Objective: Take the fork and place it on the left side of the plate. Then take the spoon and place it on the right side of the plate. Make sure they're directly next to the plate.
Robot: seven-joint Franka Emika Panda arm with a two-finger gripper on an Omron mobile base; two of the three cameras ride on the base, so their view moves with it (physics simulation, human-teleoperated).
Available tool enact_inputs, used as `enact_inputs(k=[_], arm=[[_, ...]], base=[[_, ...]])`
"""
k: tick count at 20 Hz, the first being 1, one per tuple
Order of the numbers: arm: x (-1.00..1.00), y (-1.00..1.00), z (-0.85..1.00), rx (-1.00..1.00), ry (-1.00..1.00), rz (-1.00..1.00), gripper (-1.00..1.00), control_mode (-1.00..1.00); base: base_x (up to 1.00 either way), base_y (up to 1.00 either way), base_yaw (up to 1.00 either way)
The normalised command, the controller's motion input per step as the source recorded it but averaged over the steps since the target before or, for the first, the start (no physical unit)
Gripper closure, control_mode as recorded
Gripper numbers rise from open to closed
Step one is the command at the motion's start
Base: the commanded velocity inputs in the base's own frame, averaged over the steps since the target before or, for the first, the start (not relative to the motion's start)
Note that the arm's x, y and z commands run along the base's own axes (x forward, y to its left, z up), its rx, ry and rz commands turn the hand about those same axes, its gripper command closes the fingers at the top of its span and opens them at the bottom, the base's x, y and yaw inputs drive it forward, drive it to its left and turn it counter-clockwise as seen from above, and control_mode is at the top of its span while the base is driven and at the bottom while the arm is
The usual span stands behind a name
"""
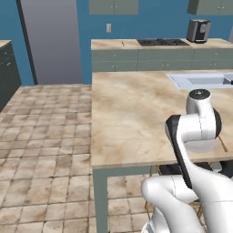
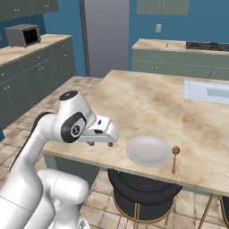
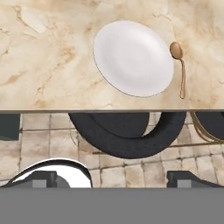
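While our tool [image 3: 112,178] hangs with its jaws spread wide and nothing between them over the near edge of the worktop [image 3: 48,65], we see the plate [image 3: 133,58] ahead on the marble, the spoon [image 3: 179,65] just beside its right rim, and dark stools [image 3: 127,131] below.

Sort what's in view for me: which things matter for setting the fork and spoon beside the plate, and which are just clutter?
For the job:
plate, near the counter's front edge
spoon, just right of the plate
gripper, open and holding nothing
I can't pick out the fork for sure.

Just around:
black stool under the counter
sink
microwave
coffee machine
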Motion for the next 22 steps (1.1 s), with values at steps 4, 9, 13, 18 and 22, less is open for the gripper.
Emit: enact_inputs(k=[4, 9, 13, 18, 22], arm=[[0.22, 0.15, -0.04, 0.09, 0.12, 0.04, -1.00, -1.00], [0.25, 0.34, -0.11, 0.07, 0.15, 0.02, -1.00, -1.00], [0.05, 0.20, -0.03, 0.04, 0.08, 0.00, -1.00, -1.00], [0.00, 0.22, 0.00, 0.00, 0.02, 0.00, -1.00, -1.00], [0.00, 0.00, 0.00, 0.00, 0.00, 0.00, -1.00, 1.00]], base=[[0.00, 0.00, 0.00], [0.00, 0.00, 0.00], [0.00, 0.00, 0.00], [0.00, 0.00, 0.00], [-0.27, 0.18, 0.00]])
